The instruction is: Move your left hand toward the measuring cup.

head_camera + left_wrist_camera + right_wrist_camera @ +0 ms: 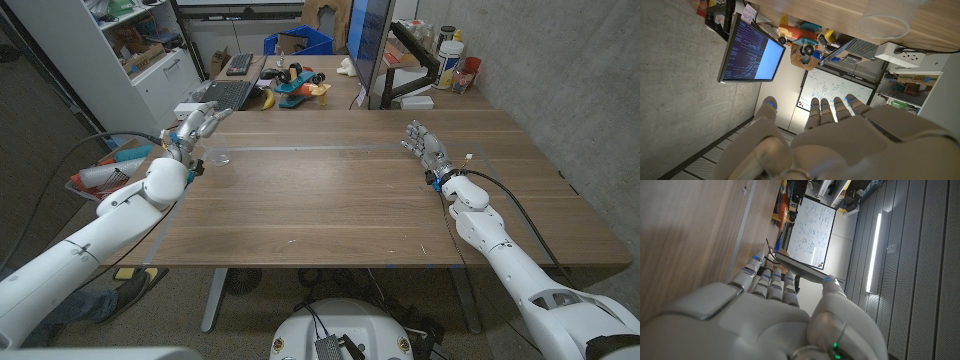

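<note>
Left hand (197, 128), fingers spread and empty, hovers just beside the clear plastic measuring cup (220, 157) on the wooden tabletop (330, 200). Approach looks nearly done; next, I'd say, a short reach closes the gap.

A robotics lab or workshop: a wooden tabletop (340, 200) against a bare concrete wall (560, 80), a monitor (368, 45) on an arm, a laptop (225, 95), a whiteboard (832, 90) and cluttered storage shelves (130, 45).
</note>
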